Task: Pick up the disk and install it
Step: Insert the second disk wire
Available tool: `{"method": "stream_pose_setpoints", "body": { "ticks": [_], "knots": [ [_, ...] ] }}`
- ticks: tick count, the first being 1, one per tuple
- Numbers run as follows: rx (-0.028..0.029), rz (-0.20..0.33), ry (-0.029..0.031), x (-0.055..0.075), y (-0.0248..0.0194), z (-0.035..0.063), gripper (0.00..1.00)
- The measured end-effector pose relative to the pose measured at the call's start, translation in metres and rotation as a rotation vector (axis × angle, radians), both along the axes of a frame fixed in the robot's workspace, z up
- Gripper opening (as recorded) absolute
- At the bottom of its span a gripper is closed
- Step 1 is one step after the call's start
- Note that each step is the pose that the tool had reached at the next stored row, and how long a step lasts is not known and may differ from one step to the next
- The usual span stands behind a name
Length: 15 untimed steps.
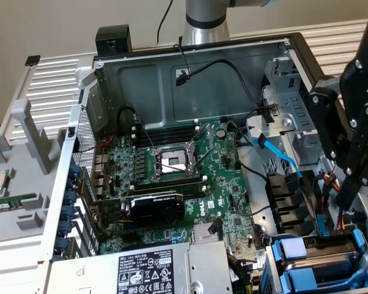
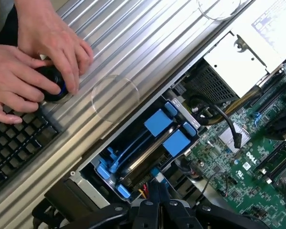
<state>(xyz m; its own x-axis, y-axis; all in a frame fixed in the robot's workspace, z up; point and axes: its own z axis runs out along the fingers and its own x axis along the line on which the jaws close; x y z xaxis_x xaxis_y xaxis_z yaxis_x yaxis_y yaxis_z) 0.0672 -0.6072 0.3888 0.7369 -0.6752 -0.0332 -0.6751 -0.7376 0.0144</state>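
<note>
Both views look down, sharing blue drive bay [image 1: 319, 260].

The disk [image 2: 148, 145] in its blue frame sits in the drive bay.

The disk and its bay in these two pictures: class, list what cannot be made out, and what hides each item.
1. The disk, wrist view: its label is hidden, because it sits edge-on between blue frames.
2. The drive bay, exterior view: its near side is cut off by the picture's edge.
3. The claw, wrist view: shut, its fingertips together; nothing visible between them.
4. The black object under a person's hands, wrist view: mostly covered by fingers.
</note>
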Motion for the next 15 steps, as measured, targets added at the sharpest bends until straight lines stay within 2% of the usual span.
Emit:
{"method": "stream_pose_setpoints", "body": {
  "ticks": [15],
  "knots": [
    [0.0,0.268,0.0,0.0,0.0,0.0,0.11]
  ]
}}
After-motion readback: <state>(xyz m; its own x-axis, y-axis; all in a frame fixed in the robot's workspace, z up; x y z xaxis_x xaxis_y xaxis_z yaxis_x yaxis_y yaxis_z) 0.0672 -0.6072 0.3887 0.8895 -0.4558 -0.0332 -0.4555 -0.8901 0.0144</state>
